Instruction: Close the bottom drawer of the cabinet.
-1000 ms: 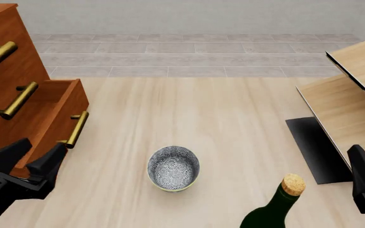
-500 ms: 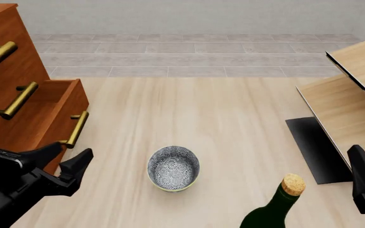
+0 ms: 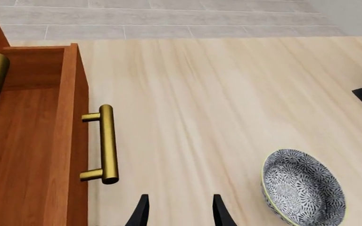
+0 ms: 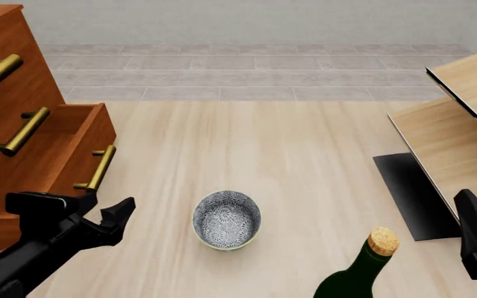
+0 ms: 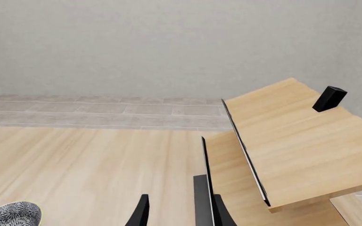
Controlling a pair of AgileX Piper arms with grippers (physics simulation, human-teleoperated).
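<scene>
The cabinet [image 4: 15, 93] stands at the left, reddish-brown with brass bar handles. Its bottom drawer [image 4: 64, 149] is pulled out, with its brass handle [image 4: 100, 169] facing the table's middle. My left gripper [image 4: 106, 203] is open and empty, just on the near side of that handle and a little to its right, not touching it. In the left wrist view the drawer [image 3: 30, 141] and its handle [image 3: 107, 143] lie ahead of the open gripper [image 3: 179, 212]. My right gripper [image 4: 471, 217] is low at the right edge; in the right wrist view it [image 5: 179, 212] is open and empty.
A patterned bowl [image 4: 227, 220] sits in the table's middle, also in the left wrist view [image 3: 300, 186]. A dark green corked bottle [image 4: 363, 267] stands at the near right. A pale wood shelf unit [image 4: 462, 124] on a black base [image 4: 408, 192] fills the right.
My left gripper has moved right and forward, from beside the drawer's near corner to a spot just short of the drawer handle. The right arm and the drawer have not moved.
</scene>
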